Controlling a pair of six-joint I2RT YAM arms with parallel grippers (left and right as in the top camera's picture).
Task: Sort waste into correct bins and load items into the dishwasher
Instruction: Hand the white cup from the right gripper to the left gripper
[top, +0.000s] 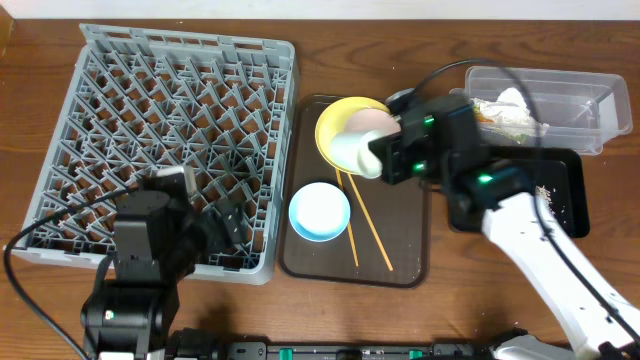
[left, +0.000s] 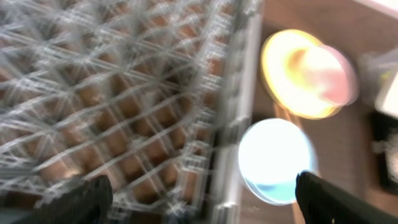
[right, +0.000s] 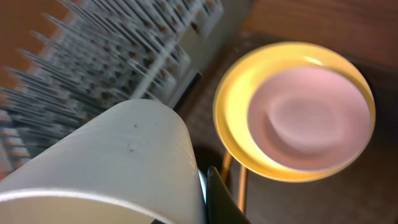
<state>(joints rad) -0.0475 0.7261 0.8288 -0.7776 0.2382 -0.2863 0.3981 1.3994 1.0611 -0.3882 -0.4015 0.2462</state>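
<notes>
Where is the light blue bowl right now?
Overhead view: the light blue bowl sits on the left side of the brown serving tray, just right of the grey dish rack, below the yellow plate and left of the chopsticks.

I'm driving a lab rig staged as a canteen dish station: left arm (top: 140, 245) and right arm (top: 548, 252) stand at a wooden table (top: 350, 40) bearing a grey dish rack (top: 160, 110) and a brown serving tray (top: 405, 222).

Left hand (left: 202, 193) spread, right hand (top: 384, 160) clamped
</notes>
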